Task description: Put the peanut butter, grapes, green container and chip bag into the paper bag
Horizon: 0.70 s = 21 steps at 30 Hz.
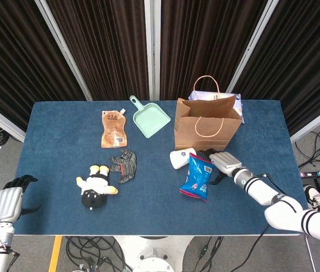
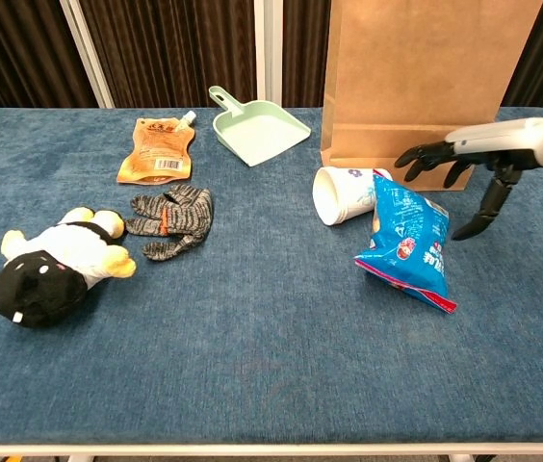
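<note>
Hovering just right of the blue chip bag [image 2: 404, 241], the right robot hand [image 2: 464, 159] has its fingers spread and holds nothing, while the left robot hand [image 1: 8, 202] hangs off the worktop's [image 1: 52, 170] near left corner with fingers loosely curled, holding nothing. The chip bag lies flat against a tipped white cup [image 2: 341, 192], both just in front of the upright paper bag [image 1: 207, 123]. Farther left lie a green dustpan [image 1: 150, 119], an orange pouch [image 1: 113, 129], a striped glove [image 1: 125, 165] and a plush toy [image 1: 96, 188].

Silver hands [image 1: 223, 161], black fingers [image 2: 424, 156]
</note>
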Motion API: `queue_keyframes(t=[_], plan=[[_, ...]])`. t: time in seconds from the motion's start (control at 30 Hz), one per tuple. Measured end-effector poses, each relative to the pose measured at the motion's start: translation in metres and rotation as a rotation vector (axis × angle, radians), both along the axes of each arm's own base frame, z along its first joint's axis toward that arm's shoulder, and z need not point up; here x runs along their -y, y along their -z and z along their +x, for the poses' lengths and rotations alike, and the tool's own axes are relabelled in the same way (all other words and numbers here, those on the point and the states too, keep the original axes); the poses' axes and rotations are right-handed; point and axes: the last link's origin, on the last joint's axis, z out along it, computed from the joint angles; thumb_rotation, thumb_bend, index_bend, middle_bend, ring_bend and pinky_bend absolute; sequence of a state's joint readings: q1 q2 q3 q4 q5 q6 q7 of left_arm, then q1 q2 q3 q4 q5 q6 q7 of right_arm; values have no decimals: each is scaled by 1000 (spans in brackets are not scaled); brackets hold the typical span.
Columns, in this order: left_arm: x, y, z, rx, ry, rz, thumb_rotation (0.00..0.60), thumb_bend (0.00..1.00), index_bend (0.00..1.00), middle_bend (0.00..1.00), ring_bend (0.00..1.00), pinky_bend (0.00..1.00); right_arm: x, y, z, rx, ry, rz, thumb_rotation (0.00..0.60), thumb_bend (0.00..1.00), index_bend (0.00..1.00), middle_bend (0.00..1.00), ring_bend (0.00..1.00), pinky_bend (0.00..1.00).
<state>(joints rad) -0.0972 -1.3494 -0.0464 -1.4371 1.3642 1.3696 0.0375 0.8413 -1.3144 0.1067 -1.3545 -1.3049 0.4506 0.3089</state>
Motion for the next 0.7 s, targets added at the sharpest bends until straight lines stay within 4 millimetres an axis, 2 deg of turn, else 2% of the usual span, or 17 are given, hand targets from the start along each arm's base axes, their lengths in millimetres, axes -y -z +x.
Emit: queue_keyframes(t=[0.2, 0.37, 0.53, 0.63, 0.7], plan=[[0, 0, -1, 1, -4, 0, 600, 79, 352, 338, 256, 280, 3, 13, 5, -5, 19, 51, 600, 37, 0, 141, 14, 173], [1, -1, -2, 0, -9, 1, 600, 79, 352, 337, 256, 280, -1, 13, 8, 54, 23, 34, 600, 38, 0, 237, 93, 261], [0, 0, -1, 3, -2, 0, 600, 80, 352, 337, 256, 280, -6, 15, 3, 112, 66, 40, 600, 38, 0, 236, 105, 295], [0, 0, -1, 3, -2, 2, 600, 80, 352, 337, 255, 280, -6, 22, 1, 147, 89, 36, 600, 53, 24, 288, 158, 402], [1, -1, -2, 1, -6, 5, 600, 80, 352, 337, 256, 280, -6, 27, 0, 159, 84, 23, 600, 109, 99, 329, 209, 483]])
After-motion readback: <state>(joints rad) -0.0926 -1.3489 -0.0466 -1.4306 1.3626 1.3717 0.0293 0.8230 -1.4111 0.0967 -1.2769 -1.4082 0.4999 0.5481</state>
